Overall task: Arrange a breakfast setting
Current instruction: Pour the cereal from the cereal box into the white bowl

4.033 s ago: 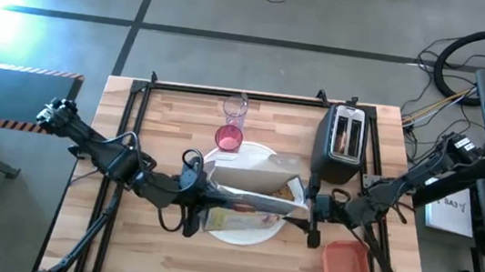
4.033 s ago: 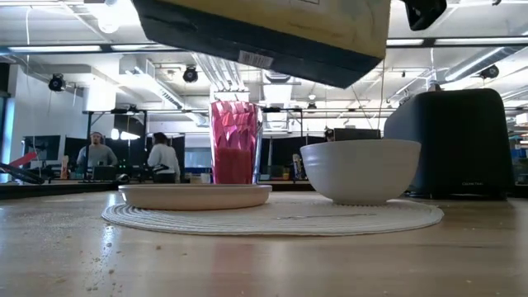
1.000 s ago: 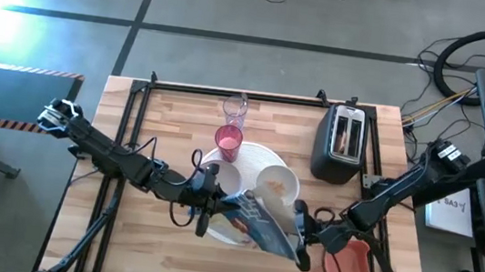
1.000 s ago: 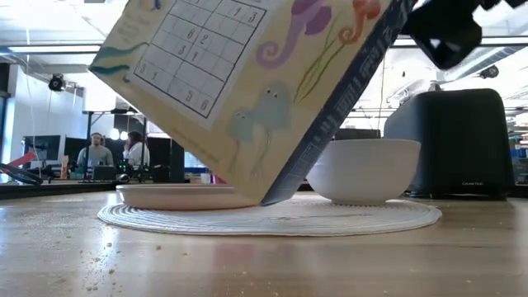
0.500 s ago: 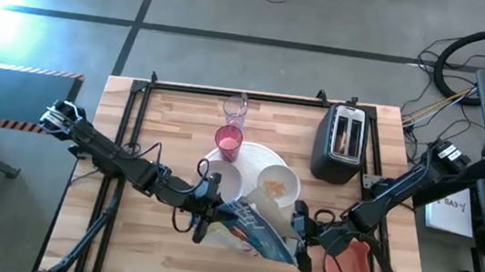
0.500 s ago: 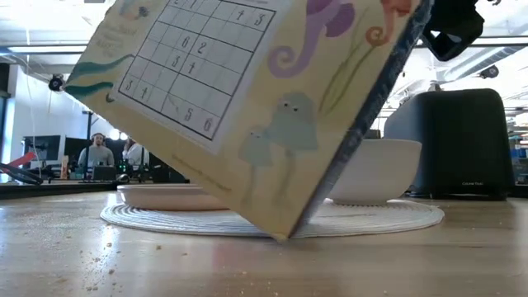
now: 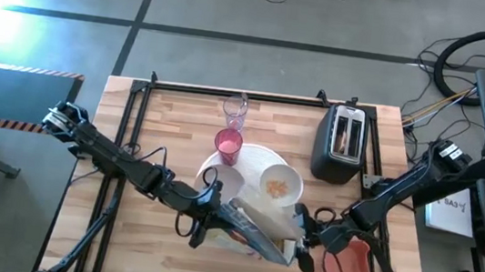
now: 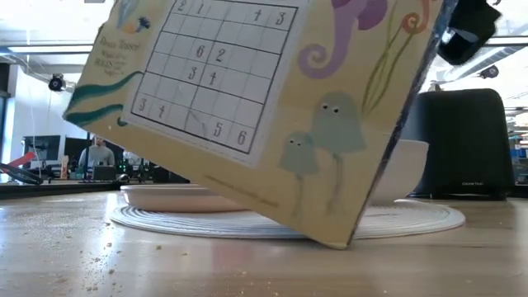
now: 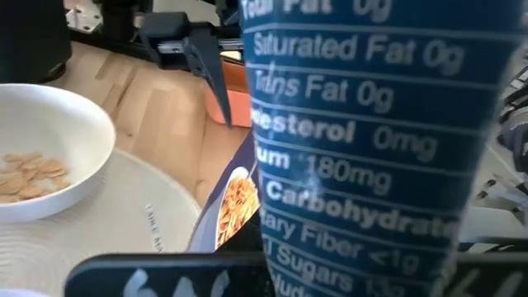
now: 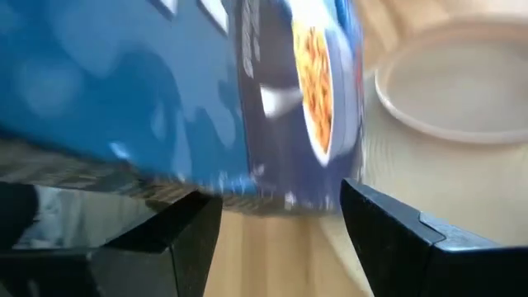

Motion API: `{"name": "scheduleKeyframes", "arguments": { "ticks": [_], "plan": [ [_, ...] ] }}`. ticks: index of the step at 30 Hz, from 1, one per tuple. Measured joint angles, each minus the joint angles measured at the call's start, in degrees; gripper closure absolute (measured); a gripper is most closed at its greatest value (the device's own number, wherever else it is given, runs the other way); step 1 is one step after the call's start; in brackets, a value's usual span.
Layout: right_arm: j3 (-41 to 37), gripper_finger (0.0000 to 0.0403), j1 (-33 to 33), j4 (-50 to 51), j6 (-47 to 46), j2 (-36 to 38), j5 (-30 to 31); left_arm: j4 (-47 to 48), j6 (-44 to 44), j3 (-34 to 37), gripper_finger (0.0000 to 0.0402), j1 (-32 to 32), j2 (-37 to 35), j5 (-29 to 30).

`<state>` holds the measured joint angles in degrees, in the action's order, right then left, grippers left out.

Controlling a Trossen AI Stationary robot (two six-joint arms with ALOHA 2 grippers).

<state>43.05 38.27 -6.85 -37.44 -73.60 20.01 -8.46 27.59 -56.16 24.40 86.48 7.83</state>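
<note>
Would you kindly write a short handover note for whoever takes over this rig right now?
Left pincer: shut on the cereal box, tilted low at the table's near side.
Right pincer: open at the box's other end.
Small white bowl already holds cereal, on the large white round placemat beside the smaller pale plate.
Pink tumbler and clear glass stand behind.
Left: set the box down; toast sits in the toaster.

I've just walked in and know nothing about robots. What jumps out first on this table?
The cereal box catches the eye at once: both arms meet at it near the table's front edge, tilted low over the large white round placemat, with the left gripper at one end and the right gripper at the other. Just behind it sits the small white bowl, already holding cereal, with the black toaster to its right.
</note>
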Motion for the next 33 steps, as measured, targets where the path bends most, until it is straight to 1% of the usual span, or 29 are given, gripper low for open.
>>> {"name": "scheduleKeyframes", "arguments": {
  "ticks": [5,9,11,14,17,24,33],
  "plan": [
    [0.0,0.0168,3.5,3.2,-9.2,-0.2,-1.7,1.8,-2.1,0.1,0.0401,0.0,-0.7,2.1],
    [0.0,0.0168,6.7,3.1,-12.3,0.1,-1.3,3.4,-3.0,0.2,0.0401,-0.3,-1.7,3.5],
    [0.0,0.0168,7.5,3.1,-12.1,0.4,1.8,3.5,-3.2,0.2,0.0401,-0.4,-1.9,3.6],
    [0.0,0.0168,7.7,3.0,-10.4,0.5,8.4,3.3,-3.2,0.2,0.0401,-0.4,-1.9,4.2],
    [-0.1,0.0168,7.6,3.1,-9.6,0.4,12.5,3.0,-3.1,0.2,0.0401,-0.4,-1.9,5.4],
    [-0.2,0.0168,7.6,0.1,-6.6,0.3,17.2,2.5,-3.1,0.2,0.0401,-0.4,-2.0,6.3],
    [-0.2,0.0168,7.5,-0.9,-2.5,0.3,22.9,0.6,-3.2,0.2,0.0401,-0.4,-2.1,6.7]
  ]
}}
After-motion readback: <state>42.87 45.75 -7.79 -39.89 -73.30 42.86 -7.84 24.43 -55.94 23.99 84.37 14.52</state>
